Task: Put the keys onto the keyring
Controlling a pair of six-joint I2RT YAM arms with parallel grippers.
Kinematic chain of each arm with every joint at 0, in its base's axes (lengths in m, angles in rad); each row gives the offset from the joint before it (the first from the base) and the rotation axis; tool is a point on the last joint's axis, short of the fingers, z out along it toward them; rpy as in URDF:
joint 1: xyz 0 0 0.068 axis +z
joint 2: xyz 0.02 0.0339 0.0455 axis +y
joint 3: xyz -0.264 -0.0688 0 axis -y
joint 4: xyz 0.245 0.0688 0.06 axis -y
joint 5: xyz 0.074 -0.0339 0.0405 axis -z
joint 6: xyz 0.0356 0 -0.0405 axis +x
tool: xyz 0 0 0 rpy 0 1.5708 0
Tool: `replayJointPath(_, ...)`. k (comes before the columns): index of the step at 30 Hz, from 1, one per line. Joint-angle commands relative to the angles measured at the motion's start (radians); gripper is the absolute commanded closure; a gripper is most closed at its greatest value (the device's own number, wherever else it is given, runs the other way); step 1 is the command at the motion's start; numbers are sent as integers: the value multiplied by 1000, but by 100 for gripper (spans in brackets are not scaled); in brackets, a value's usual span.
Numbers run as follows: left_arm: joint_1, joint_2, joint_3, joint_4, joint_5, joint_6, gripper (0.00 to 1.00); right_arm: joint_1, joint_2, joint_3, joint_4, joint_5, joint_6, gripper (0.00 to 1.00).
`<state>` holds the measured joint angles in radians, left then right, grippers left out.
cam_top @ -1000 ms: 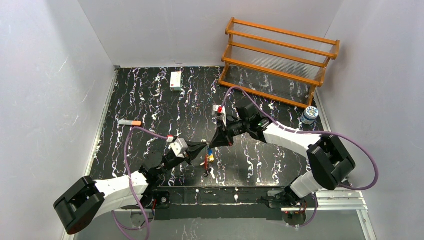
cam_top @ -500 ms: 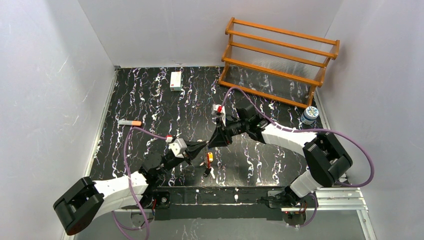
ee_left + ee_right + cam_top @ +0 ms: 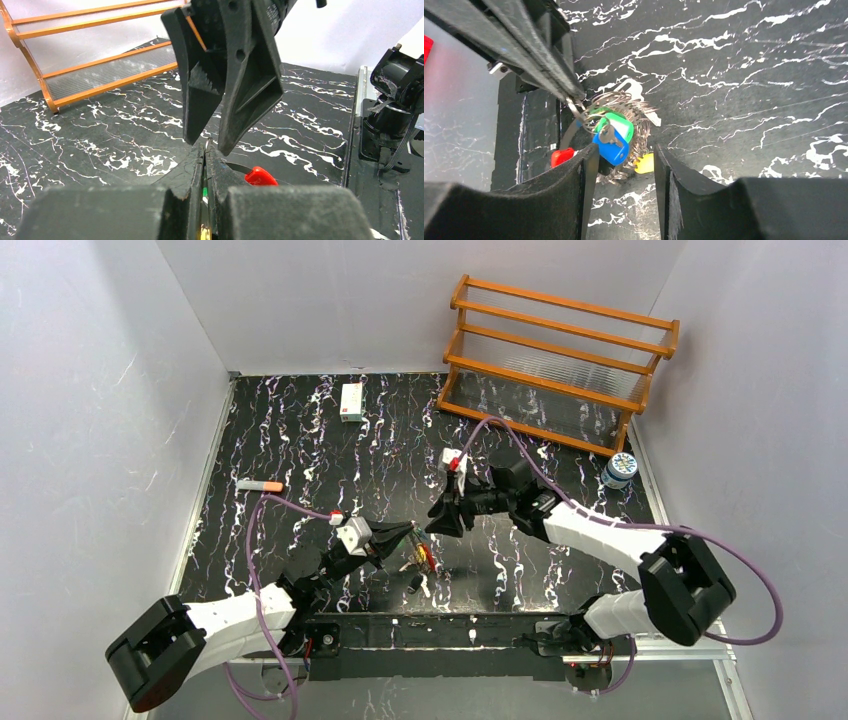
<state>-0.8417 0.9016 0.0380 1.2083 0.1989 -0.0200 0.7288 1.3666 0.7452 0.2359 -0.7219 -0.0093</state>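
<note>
Hanging on the thin metal keyring [image 3: 574, 109] with its red plastic segment, the green- and blue-tagged keys [image 3: 613, 136] look threaded — draw your right gripper [image 3: 626, 167], jaws parted and empty, straight back while the left gripper [image 3: 410, 535] pinches the loop.

The top view is bright; the light is soft and even, and shadows on the table [image 3: 330, 450] are faint. In the right wrist view the keyring [image 3: 616, 132] is smeared by motion and its wire glints. Below it the right fingers [image 3: 549, 200] are blurred, and left of it a pale area is washed out. In the left wrist view the left fingers [image 3: 100, 215] are out of focus.
</note>
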Motion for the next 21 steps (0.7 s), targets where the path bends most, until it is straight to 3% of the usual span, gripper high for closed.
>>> replayJointPath(1, -4, -17, -7, 60, -5, 0, 100, 5, -77, -27, 69, -48, -70, 48)
replayJointPath(11, -4, -17, -4, 60, -2, -1, 100, 5, -37, -5, 132, -170, -52, 64)
replayJointPath(21, -4, -11, -4, 60, -1, -1, 100, 4, 0, -11, 274, -244, 34, 65)
